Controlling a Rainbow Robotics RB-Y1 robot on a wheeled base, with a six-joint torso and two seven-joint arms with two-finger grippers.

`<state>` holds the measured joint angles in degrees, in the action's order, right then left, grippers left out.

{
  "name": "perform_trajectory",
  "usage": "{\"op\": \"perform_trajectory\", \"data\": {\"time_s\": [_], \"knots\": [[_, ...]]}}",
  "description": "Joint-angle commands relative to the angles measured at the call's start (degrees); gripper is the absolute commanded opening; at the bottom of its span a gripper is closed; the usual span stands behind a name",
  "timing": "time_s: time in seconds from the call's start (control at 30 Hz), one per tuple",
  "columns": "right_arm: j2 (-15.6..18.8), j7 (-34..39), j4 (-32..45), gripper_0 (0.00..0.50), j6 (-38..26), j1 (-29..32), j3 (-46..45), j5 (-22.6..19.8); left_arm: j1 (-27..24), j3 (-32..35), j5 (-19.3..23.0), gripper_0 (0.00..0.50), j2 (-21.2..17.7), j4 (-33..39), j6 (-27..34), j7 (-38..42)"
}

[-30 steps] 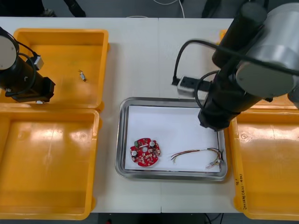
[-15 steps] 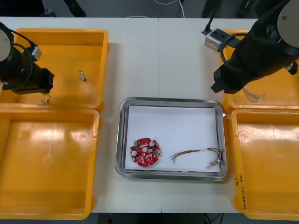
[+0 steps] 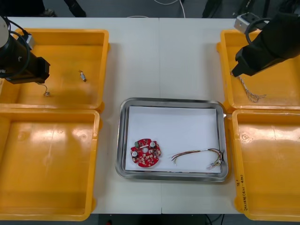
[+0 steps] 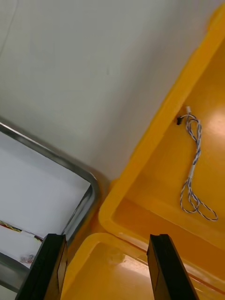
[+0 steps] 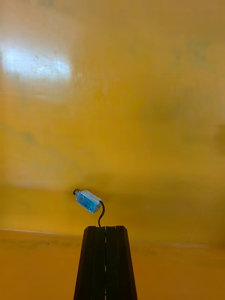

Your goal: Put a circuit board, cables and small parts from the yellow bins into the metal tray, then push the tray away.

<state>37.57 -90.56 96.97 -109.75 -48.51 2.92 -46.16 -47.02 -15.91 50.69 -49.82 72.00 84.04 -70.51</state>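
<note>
Okay, front view: metal tray mid-table, shiny rim, white inside. It holds a round red circuit board toward its near left corner and a red and yellow cable toward the right wall, apart from the board. Left gripper is over the far left yellow bin, glossy plastic. A small metal part sits under it on a thin wire; cannot tell if it touches the bin floor. A second small metal part lies on that floor nearby. Right gripper is over the far right yellow bin, just by a twisted blue and white cable lying inside.

Left wrist view: jaws pressed together, pinching the thin black wire of the small metal part, a bluish blocky piece with a short pin at one end, just past the tips.

Right wrist view: jaws spread, holding nothing. Beyond them are the tray's rounded corner, the bin rim, and the twisted cable, looped at one end with a dark connector at the other.
</note>
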Motion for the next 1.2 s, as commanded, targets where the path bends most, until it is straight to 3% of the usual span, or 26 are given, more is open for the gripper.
{"op": "perform_trajectory", "data": {"time_s": [0.03,0.2,0.4,0.7,1.2], "knots": [[1.8,-0.6,-3.6,0.5,-0.2,-5.1,-2.5,3.4,-7.3,1.5,-1.9,0.002,2.9,-6.3,-0.2,-11.3],[1.8,-1.4,-7.6,0.5,-0.2,-6.6,-2.5,7.6,-11.4,1.5,-2.9,0.001,5.5,-15.3,-4.8,-15.3],[1.8,-2.3,-12.9,0.5,-0.2,-7.6,-2.4,8.9,-14.1,1.5,-4.4,0.0,7.9,-20.5,-9.6,-16.3],[1.8,-4.4,-18.8,0.5,0.1,-8.7,-2.5,11.1,-14.7,1.5,-5.2,0.001,8.2,-21.1,-10.1,-17.9],[1.3,-6.3,-27.4,0.5,13.5,-9.4,-2.5,12.9,-14.6,1.6,-5.6,0.022,8.2,-21.1,-8.7,-18.8]]}}
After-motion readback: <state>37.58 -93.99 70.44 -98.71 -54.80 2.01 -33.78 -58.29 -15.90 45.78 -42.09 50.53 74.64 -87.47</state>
